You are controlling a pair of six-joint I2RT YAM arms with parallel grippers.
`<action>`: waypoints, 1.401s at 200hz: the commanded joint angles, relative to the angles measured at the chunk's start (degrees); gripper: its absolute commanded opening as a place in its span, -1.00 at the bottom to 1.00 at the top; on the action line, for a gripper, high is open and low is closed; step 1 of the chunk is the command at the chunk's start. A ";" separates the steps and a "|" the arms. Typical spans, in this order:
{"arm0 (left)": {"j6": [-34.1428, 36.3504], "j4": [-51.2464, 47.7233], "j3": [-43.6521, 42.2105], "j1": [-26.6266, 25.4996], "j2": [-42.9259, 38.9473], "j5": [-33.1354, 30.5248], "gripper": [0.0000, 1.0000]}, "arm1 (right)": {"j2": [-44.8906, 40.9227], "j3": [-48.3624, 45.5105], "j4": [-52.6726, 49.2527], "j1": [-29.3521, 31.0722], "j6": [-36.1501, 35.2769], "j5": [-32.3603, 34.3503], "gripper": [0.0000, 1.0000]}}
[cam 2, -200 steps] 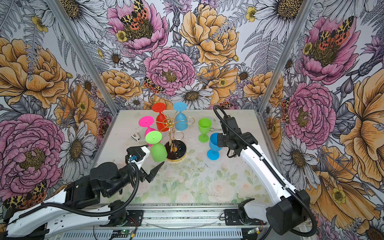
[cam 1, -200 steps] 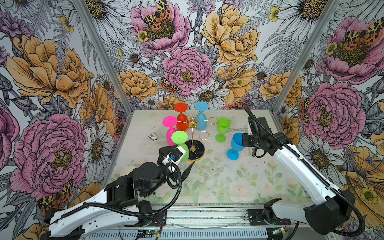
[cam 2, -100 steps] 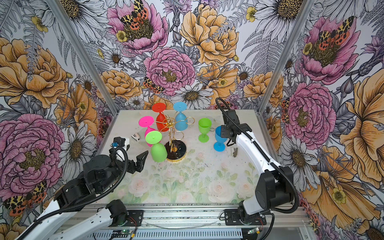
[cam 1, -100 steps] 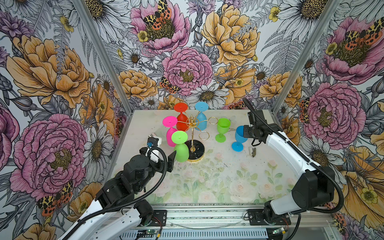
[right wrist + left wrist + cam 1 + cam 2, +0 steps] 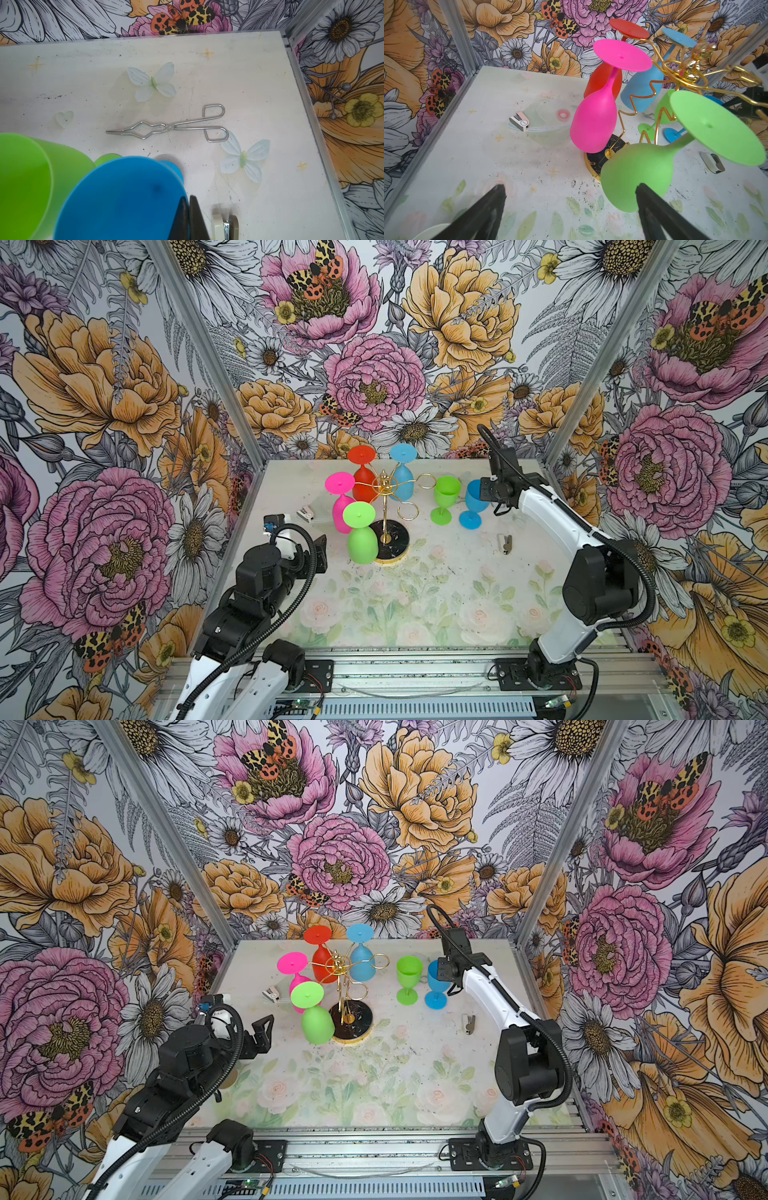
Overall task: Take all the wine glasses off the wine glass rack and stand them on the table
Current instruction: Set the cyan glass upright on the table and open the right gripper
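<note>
The left gripper (image 5: 570, 186) stands fully open and empty near one rack (image 5: 397, 537). We count four glasses (image 5: 343, 519) hanging inverted on it. Two stand right of it: green glass (image 5: 447, 493), then blue glass (image 5: 473, 501), rim pinched by the closed right gripper (image 5: 189, 205).

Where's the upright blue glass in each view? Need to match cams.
Top view: upright blue glass stands right of the rack.
Top view: same place, right of the rack.
Left wrist: mostly its foot, behind the hanging green glass.
Right wrist: its bowl, large in the foreground.
Shared landmark: the upright green glass beside it, in all four views.
</note>
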 commanded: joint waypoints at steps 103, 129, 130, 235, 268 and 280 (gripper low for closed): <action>-3.09 2.97 -4.24 9.64 -2.11 8.90 0.96 | 5.17 5.40 1.46 -1.03 0.76 1.66 -1.00; -3.18 2.97 -4.64 10.36 -2.94 9.34 0.96 | 5.36 5.58 1.55 -1.43 0.90 1.46 -0.97; -3.21 2.97 -4.63 10.35 -2.99 9.34 0.96 | 5.36 5.65 1.55 -1.47 0.91 1.43 -0.97; -1.94 2.95 -5.33 11.76 -3.65 10.94 0.95 | -5.00 4.52 1.70 -0.61 0.52 -2.60 0.07; -2.12 3.01 -5.32 11.85 -3.66 10.88 0.96 | -12.11 0.51 2.22 0.70 0.65 -9.55 0.53; -2.28 3.41 -5.56 11.84 -3.67 11.22 0.96 | -14.97 -1.83 2.70 1.29 0.81 -12.96 0.54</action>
